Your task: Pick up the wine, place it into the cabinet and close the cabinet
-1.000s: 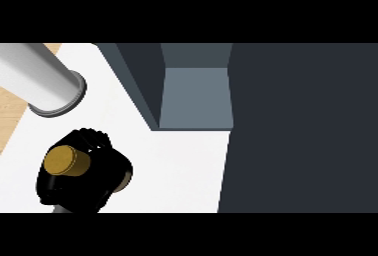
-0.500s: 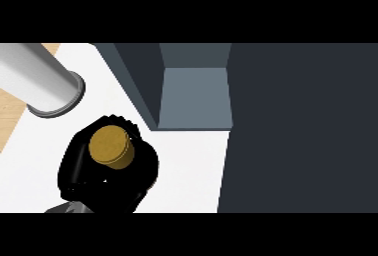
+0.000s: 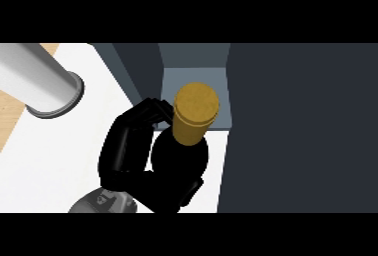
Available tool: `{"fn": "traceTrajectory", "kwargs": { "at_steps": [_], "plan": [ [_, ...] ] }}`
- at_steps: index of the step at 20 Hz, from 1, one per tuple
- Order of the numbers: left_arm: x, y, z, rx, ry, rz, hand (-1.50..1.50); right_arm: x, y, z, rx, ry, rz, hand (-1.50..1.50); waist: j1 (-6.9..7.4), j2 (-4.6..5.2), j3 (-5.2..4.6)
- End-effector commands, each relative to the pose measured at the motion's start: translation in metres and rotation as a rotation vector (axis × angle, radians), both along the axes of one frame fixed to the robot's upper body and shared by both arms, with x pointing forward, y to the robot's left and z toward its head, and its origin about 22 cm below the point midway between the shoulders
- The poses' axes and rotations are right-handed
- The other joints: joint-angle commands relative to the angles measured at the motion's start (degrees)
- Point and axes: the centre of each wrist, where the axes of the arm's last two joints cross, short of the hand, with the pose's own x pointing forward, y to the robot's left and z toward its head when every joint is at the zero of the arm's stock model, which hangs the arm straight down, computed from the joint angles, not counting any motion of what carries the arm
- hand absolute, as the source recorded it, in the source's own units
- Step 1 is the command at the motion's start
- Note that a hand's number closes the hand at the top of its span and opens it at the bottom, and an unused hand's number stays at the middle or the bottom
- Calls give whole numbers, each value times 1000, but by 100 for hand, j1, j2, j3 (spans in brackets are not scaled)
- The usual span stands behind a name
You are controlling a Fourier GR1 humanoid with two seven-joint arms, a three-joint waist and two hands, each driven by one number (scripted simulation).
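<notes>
The wine bottle (image 3: pixel 193 117) shows from above as a gold cap on a dark body. Its cap sits just in front of the cabinet's open grey compartment (image 3: pixel 193 75). My left hand (image 3: pixel 133 145) is shut on the bottle: the fingers (image 3: pixel 151 111) curl against its neck from the left, and the palm hides the lower body. A grey wrist (image 3: pixel 100 202) enters at the lower edge. The right hand does not show.
The dark cabinet (image 3: pixel 295 125) fills the right side, its wall (image 3: pixel 136 65) bordering the opening on the left. A thick grey cylinder (image 3: pixel 37 80) crosses the upper left corner. The white counter (image 3: pixel 52 160) lies below, with a wooden strip (image 3: pixel 11 120) at far left.
My left hand has carried the bottle up and to the right, from the open counter to the mouth of the cabinet compartment. The cap now looks larger and closer.
</notes>
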Motion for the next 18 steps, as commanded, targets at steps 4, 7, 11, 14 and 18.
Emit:
{"fn": "traceTrajectory", "kwargs": {
  "at_steps": [4, 7, 11, 14, 18],
  "plan": [
    [20, -41, 15, 27, -30, 62, 150, -32, -4, 10, 38, -40, 48, -150, -38, 2, -1],
    [30, -34, 30, 33, -3, 72, 150, -38, -4, 13, 59, -38, 75, -150, -21, -6, -1],
    [27, -39, 16, 21, -12, 90, 150, -39, -1, 12, 30, -19, 79, -150, 1, -4, -4],
    [29, -59, 25, 57, -27, 111, 150, -33, -1, 11, 37, -25, 59, -150, -12, -7, -2],
    [46, -67, 6, 87, -8, 123, 150, -30, -5, 10, 25, -30, 66, -150, -41, 6, -2]
  ]
}}
